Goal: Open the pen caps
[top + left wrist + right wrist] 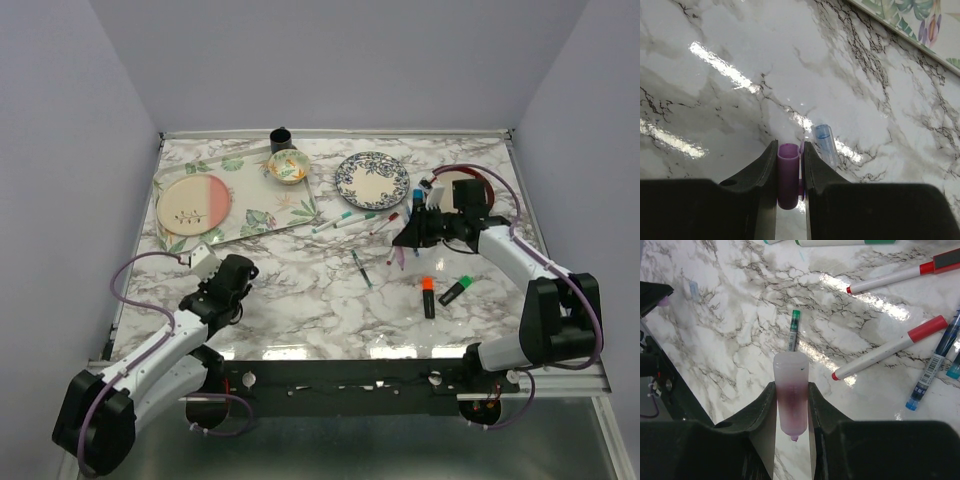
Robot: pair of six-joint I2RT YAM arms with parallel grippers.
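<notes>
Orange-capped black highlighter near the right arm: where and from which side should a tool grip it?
Probably the black barrel of the orange highlighter, from straight above, closing across its width: it lies flat, and that leaves its orange cap free.

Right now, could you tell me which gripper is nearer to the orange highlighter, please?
Right. The right gripper, holding a lilac pen, hovers just beyond the orange highlighter; the left gripper, gripping a lilac cap, sits far off to its left.
</notes>
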